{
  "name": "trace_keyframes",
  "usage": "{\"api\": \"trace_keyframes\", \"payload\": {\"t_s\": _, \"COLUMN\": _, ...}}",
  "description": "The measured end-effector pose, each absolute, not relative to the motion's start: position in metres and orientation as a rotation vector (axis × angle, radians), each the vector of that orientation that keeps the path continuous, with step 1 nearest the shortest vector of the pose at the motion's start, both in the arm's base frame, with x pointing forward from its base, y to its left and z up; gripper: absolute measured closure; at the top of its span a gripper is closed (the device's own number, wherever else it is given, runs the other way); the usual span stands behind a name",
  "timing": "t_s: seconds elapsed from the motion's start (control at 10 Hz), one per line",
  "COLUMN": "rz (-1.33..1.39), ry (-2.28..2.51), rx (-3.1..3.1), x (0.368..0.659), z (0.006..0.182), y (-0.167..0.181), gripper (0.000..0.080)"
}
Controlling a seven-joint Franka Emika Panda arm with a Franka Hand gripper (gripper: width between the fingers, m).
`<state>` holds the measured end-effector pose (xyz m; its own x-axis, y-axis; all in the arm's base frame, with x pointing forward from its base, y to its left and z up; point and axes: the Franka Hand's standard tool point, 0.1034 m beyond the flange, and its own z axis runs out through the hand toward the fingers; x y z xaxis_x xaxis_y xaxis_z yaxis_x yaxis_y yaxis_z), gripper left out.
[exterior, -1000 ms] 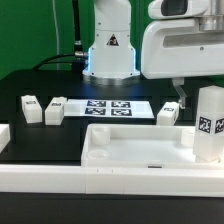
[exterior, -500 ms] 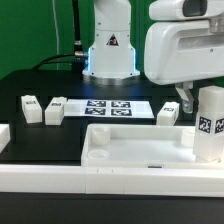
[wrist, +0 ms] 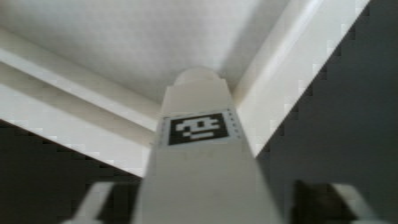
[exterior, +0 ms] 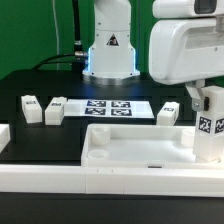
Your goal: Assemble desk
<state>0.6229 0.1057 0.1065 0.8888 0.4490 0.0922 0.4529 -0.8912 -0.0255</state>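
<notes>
The white desk tabletop (exterior: 140,152) lies rim up at the front middle. One white tagged leg (exterior: 211,125) stands upright at its corner on the exterior view's right. My gripper (exterior: 203,95) hangs over this leg's top with one finger (exterior: 190,97) beside it. In the wrist view the leg (wrist: 205,125) runs up between my fingers (wrist: 103,200), with a dark gap on one side, and the tabletop rim (wrist: 71,90) lies behind it. The jaws look open around the leg. Three more legs lie loose: two (exterior: 32,107) (exterior: 55,109) on the left, one (exterior: 168,113) on the right.
The marker board (exterior: 108,108) lies flat behind the tabletop. The arm's base (exterior: 110,50) stands at the back middle. A long white rail (exterior: 100,190) runs along the front, and another white piece (exterior: 3,135) sits at the left edge.
My gripper has turned in place over the upright leg. The leg and the other parts have not moved.
</notes>
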Motion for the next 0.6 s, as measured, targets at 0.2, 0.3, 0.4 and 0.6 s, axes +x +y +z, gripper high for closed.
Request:
{"api": "trace_keyframes", "payload": {"t_s": 0.2, "rz": -0.129, "ry": -0.674, "rx": -3.017, "x": 0.6229, "z": 0.1064, "y": 0.1054, "gripper": 0.0511}}
{"api": "trace_keyframes", "payload": {"t_s": 0.3, "rz": -0.127, "ry": -0.659, "rx": -3.017, "x": 0.6225, "z": 0.1059, "y": 0.1046, "gripper": 0.0510}}
{"api": "trace_keyframes", "payload": {"t_s": 0.4, "rz": -0.126, "ry": -0.599, "rx": -3.022, "x": 0.6224, "z": 0.1057, "y": 0.1033, "gripper": 0.0510}}
{"api": "trace_keyframes", "payload": {"t_s": 0.6, "rz": -0.115, "ry": -0.287, "rx": -3.062, "x": 0.6219, "z": 0.1057, "y": 0.1046, "gripper": 0.0510}}
